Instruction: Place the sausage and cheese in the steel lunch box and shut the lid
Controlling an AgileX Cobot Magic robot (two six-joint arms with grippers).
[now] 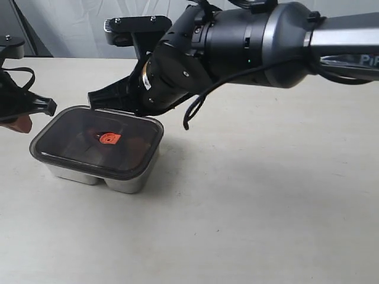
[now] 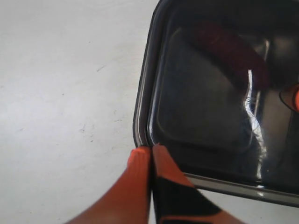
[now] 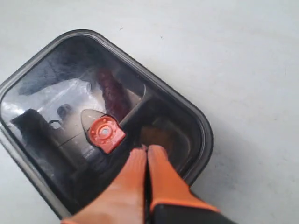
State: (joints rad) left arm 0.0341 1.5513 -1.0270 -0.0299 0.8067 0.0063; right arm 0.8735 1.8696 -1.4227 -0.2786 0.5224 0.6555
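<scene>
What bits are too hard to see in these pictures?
Cheese: right wrist view, only a dim shape under the dark lid.
Sausage: left wrist view, blurred by the lid's glare.
Box: exterior view, far rim partly behind the right arm.

Both end effectors (image 2: 151,150) (image 3: 146,150) closed, empty

Blk arm (image 1: 231,41), grey collar (image 1: 284,41), orange fingers (image 3: 124,186)

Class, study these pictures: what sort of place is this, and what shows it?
Probably a robotics lab bench: a black robot arm reaches over a plain pale tabletop where a lidded steel lunch box sits.
</scene>
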